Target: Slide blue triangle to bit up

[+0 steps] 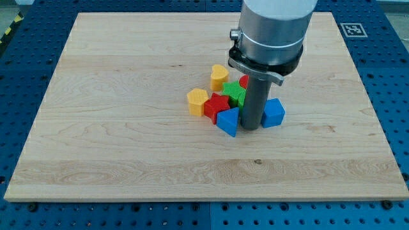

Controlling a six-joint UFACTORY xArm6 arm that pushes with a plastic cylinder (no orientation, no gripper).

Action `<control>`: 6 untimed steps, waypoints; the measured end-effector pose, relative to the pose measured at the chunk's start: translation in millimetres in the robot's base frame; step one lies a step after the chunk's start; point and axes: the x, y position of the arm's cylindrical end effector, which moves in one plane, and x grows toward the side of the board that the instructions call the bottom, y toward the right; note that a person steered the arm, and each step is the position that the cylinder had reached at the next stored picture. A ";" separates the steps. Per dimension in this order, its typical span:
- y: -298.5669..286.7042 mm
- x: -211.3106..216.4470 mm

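The blue triangle (227, 121) lies near the middle of the wooden board (128, 96), at the bottom edge of a tight cluster of blocks. My tip (251, 128) stands just to its right, touching or nearly touching it, between it and a blue cube-like block (274, 113). The rod rises from there to the grey arm body (271, 32) at the view's top.
In the cluster sit a red block (216, 105), a green block (235, 93), a yellow heart-like block (219, 76), an orange-yellow block (197, 101) and a red piece (243, 81) partly hidden behind the rod. Blue perforated table (383, 96) surrounds the board.
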 end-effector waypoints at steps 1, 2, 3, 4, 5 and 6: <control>0.0 -31.3; 0.0 -29.2; 0.0 15.7; 0.2 53.8; -26.8 56.0; -33.6 47.1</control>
